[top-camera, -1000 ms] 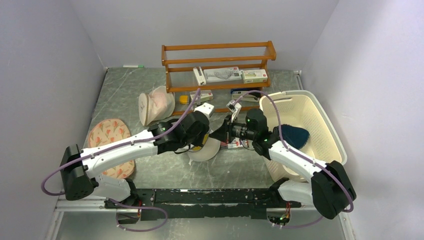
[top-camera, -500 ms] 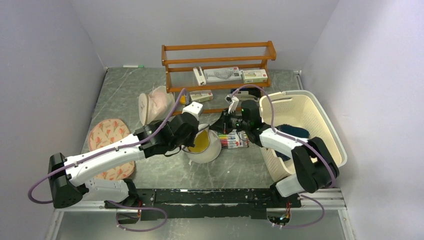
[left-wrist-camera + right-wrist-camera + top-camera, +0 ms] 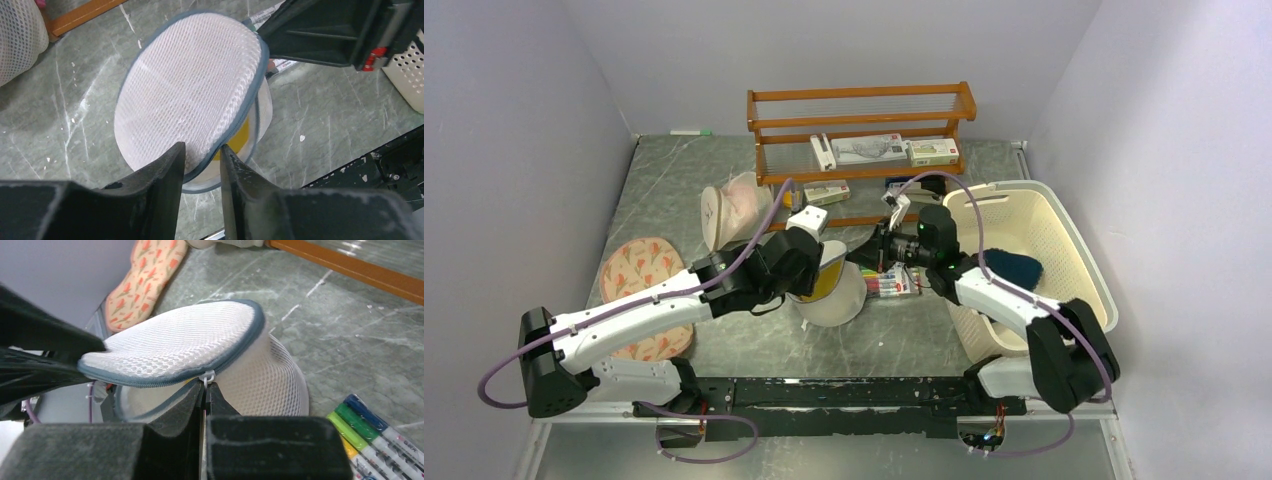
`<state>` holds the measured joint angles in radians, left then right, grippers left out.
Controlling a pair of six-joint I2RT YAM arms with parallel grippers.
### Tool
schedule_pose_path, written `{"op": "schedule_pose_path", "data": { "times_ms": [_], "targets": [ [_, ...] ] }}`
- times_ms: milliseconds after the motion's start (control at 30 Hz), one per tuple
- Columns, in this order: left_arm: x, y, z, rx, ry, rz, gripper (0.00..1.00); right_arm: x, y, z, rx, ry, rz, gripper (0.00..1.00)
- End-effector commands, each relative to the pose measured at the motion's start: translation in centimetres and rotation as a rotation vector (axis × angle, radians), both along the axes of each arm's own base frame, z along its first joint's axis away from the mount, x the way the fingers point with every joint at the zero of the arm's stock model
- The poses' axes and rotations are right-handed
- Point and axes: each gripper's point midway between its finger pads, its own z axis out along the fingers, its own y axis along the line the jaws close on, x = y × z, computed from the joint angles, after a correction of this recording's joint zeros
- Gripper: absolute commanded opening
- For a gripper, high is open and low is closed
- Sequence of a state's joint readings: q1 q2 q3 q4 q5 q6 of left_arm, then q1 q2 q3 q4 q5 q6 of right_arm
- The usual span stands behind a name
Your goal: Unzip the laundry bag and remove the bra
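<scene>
While the laundry bag (image 3: 836,291) sat centrally on the table (image 3: 904,340), the left hand (image 3: 202,151) was open around its limp lid rim and the right hand (image 3: 205,390) was closed on the zip pull (image 3: 206,376); the bra (image 3: 239,138) inside looked light and soft, best pinched at an edge.

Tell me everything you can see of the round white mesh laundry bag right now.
The round white mesh laundry bag is a drum-shaped pouch with a honeycomb face and grey-blue zip rim, sitting on the grey marbled table. The zip is partly open: the flat face tilts up like a lid, showing mustard-yellow fabric inside. The left pincer is open around the lid's rim; the right pincer pinches the small white zip pull.
</scene>
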<state>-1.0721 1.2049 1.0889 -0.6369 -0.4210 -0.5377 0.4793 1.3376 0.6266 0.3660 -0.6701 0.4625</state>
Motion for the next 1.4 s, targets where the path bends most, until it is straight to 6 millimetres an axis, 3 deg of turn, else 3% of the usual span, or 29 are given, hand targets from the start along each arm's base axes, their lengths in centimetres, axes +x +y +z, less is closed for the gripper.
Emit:
{"op": "schedule_pose_path", "data": {
  "times_ms": [0,200,400,567,800,900,1233,1367],
  "targets": [
    [0.1,-1.2,1.2,-0.038,-0.003,-0.033,0.46,-1.5,-0.1,2.1,0.039,-0.031,0.02,0.0],
    [0.2,-3.0,1.6,-0.069,0.007,-0.074,0.69,-3.2,0.2,3.5,0.069,-0.042,0.046,0.0],
    [0.7,-4.5,1.3,-0.068,0.019,-0.092,0.72,-3.9,0.5,3.9,0.08,-0.042,0.067,0.0],
    [1.1,-4.4,1.3,-0.042,0.009,-0.084,0.56,-4.2,0.6,3.9,0.076,-0.046,0.071,0.0],
    [1.2,-2.7,1.9,-0.003,-0.021,-0.057,0.17,-3.6,0.3,3.2,0.038,-0.051,0.042,0.0],
    [0.9,-1.8,2.4,0.011,-0.027,-0.058,0.07,-2.7,0.1,2.4,-0.001,-0.045,0.009,0.0],
    [-1.0,0.5,5.6,-0.015,-0.087,-0.151,0.07,0.6,0.5,0.1,-0.097,-0.063,-0.015,0.0],
    [-0.9,1.6,5.0,0.006,-0.086,-0.106,0.07,0.6,0.9,0.5,-0.084,-0.069,0.018,0.0]
  ]
}}
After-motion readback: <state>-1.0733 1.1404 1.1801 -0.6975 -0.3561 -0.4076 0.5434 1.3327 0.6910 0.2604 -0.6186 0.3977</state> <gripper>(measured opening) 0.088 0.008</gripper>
